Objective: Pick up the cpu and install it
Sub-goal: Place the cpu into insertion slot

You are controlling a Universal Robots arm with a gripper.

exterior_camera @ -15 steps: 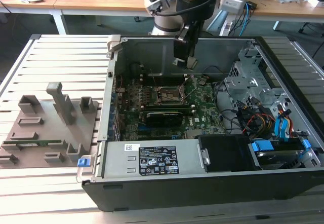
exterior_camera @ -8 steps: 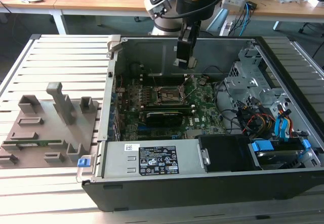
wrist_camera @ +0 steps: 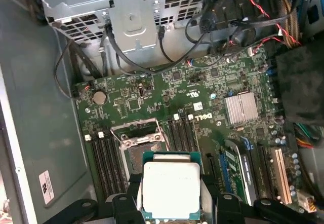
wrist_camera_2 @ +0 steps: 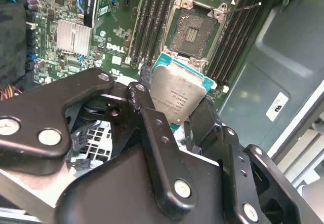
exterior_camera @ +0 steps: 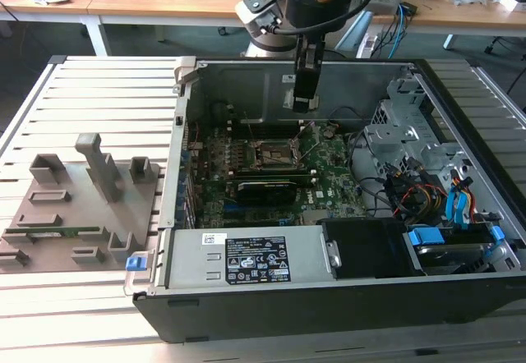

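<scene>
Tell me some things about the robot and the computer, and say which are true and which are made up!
1. The fingers are holding the silvery chip. True.
2. The chip sits in the socket. False: the socket is empty, and the chip is between the fingers, apart from it.
3. The grey tray stands outside the computer case, on the exterior view's left. True.
4. The computer case is shut with its cover on. False: it is open, and the green circuit board inside shows.
</scene>
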